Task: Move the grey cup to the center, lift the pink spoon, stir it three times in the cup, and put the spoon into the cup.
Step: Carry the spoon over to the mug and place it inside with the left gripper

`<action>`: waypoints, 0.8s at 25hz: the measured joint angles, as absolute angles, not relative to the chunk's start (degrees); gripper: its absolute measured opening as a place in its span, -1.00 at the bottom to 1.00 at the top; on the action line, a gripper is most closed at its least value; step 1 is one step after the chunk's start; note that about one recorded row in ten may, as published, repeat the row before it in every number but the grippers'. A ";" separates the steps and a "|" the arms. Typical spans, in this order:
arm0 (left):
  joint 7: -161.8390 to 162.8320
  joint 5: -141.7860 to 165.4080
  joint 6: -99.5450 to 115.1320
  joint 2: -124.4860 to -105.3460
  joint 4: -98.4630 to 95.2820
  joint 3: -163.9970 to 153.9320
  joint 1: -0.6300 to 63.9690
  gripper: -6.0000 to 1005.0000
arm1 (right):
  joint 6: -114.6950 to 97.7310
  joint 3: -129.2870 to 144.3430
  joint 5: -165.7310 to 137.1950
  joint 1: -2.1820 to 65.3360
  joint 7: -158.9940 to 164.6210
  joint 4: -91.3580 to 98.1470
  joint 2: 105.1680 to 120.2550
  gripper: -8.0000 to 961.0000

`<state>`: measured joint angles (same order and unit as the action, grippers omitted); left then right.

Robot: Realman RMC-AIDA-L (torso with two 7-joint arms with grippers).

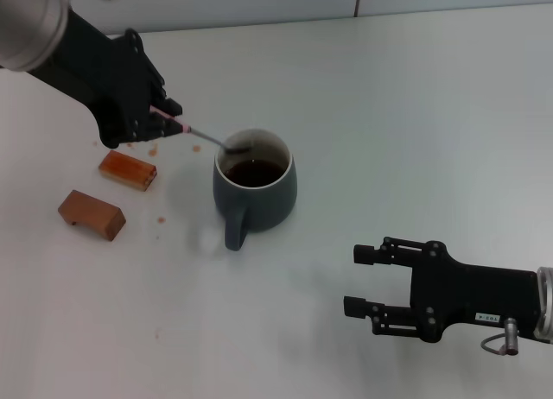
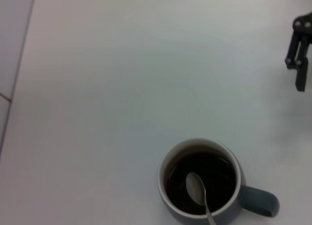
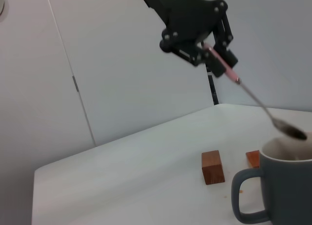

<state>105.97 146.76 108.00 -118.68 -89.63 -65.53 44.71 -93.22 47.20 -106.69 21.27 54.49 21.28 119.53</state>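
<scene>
The grey cup (image 1: 255,188) stands mid-table with dark brown liquid inside and its handle toward me; it also shows in the left wrist view (image 2: 201,181) and the right wrist view (image 3: 282,186). My left gripper (image 1: 168,116) is up and left of the cup, shut on the pink handle of the pink spoon (image 1: 203,136). The spoon slants down so its metal bowl (image 3: 291,131) hangs just over the cup's rim, above the liquid (image 2: 195,188). My right gripper (image 1: 367,281) rests open at the front right, apart from the cup.
Two brown rectangular blocks (image 1: 128,170) (image 1: 91,214) lie left of the cup, below my left arm. Small brown drips (image 1: 160,216) spot the white table (image 1: 415,105) near them. A wall with a panel seam stands behind in the right wrist view.
</scene>
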 joint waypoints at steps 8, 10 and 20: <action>106.10 149.47 103.77 -118.81 -85.84 -70.31 45.53 -0.70 | -93.25 47.20 -106.52 21.45 54.49 21.30 119.53 0.56; 106.25 149.68 102.32 -118.83 -84.75 -71.13 45.95 -0.70 | -93.25 47.20 -106.52 21.50 54.49 21.26 119.53 0.56; 106.58 151.72 96.24 -119.09 -77.40 -77.77 49.24 -0.69 | -93.29 47.20 -106.52 21.77 54.49 20.98 119.53 0.55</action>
